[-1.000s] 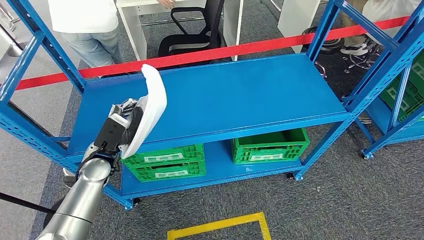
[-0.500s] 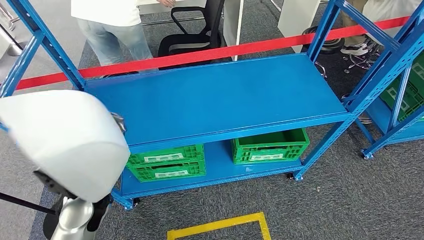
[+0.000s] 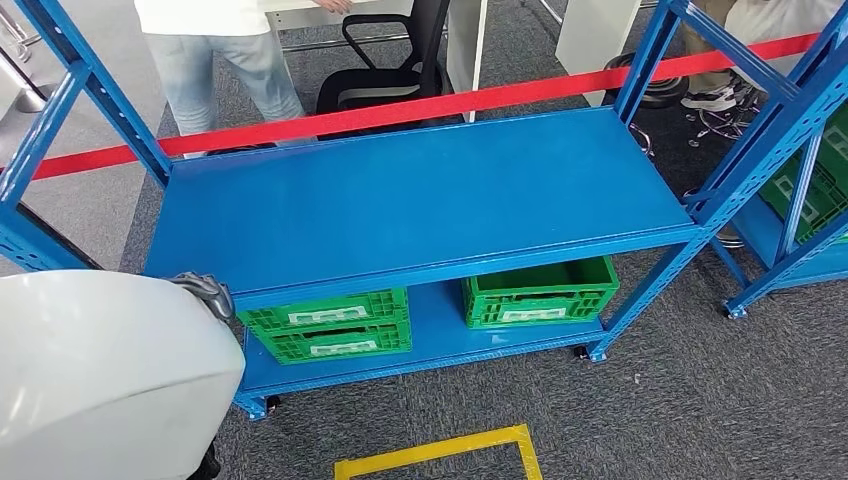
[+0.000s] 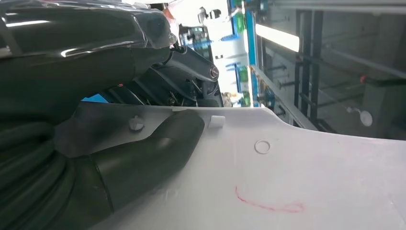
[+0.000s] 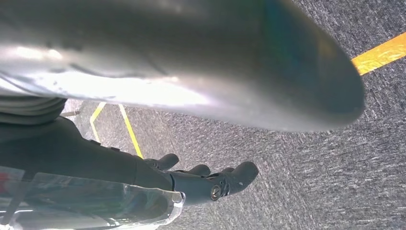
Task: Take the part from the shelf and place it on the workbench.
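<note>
— Head view first: where is the part [image 3: 110, 375]?

— Off the shelf [image 3: 420, 195] already — the white shell sits low and close to the camera, out beyond the shelf's front corner. The left hand [image 4: 143, 153] holds it, thumb pressed flat on its inner face, dark fingers curled behind its edge.

— And the right hand [image 5: 206, 179]?

— Hanging over the carpet, fingers loosely apart, holding nothing.

— So which step is this?

— The carry, I'd judge. No workbench is in sight — the next move calls for turning to find it, grip kept firm.
</note>
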`<state>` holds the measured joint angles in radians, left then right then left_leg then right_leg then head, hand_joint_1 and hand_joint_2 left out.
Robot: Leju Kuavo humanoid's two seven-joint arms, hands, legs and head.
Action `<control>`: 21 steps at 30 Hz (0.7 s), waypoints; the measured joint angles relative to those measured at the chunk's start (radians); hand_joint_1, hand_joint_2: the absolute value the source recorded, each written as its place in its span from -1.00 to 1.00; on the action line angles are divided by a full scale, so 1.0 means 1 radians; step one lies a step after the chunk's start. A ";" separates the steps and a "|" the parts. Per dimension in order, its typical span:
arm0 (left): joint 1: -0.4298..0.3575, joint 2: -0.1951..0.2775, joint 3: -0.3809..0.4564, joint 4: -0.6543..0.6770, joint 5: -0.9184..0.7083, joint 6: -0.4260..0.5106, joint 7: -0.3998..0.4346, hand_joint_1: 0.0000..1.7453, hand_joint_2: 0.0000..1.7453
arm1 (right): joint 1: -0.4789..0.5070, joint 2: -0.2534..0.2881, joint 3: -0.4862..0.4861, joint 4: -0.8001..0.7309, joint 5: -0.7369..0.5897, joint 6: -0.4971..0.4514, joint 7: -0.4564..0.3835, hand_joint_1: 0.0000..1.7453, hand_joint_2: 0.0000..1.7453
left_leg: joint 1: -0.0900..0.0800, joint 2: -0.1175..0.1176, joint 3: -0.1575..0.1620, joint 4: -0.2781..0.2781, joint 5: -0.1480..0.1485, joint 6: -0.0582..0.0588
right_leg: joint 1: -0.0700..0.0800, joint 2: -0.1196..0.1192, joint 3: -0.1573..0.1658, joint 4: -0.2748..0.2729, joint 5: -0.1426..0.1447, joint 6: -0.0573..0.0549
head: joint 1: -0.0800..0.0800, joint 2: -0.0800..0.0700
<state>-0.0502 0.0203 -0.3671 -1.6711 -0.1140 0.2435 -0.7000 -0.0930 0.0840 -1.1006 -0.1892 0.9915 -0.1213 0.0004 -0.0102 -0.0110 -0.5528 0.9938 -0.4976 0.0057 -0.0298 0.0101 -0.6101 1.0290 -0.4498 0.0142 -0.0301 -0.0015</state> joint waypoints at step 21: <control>0.035 0.009 -0.049 0.009 -0.039 0.130 0.000 1.00 1.00 | 0.007 0.002 0.000 0.001 0.011 0.007 -0.025 -1.00 -1.00 | 0.008 0.014 0.015 -0.050 0.045 0.041 | -0.004 -0.003 -0.060 0.180 -0.123 0.030 | 0.003 0.000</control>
<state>-0.0155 0.0289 -0.4158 -1.6622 -0.1531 0.3732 -0.6997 -0.0855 0.0863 -1.1006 -0.1886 1.0020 -0.1139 -0.0244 -0.0017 0.0030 -0.5377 0.9438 -0.4526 0.0470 -0.0342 0.0070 -0.6702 1.2090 -0.5727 0.0443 -0.0271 -0.0015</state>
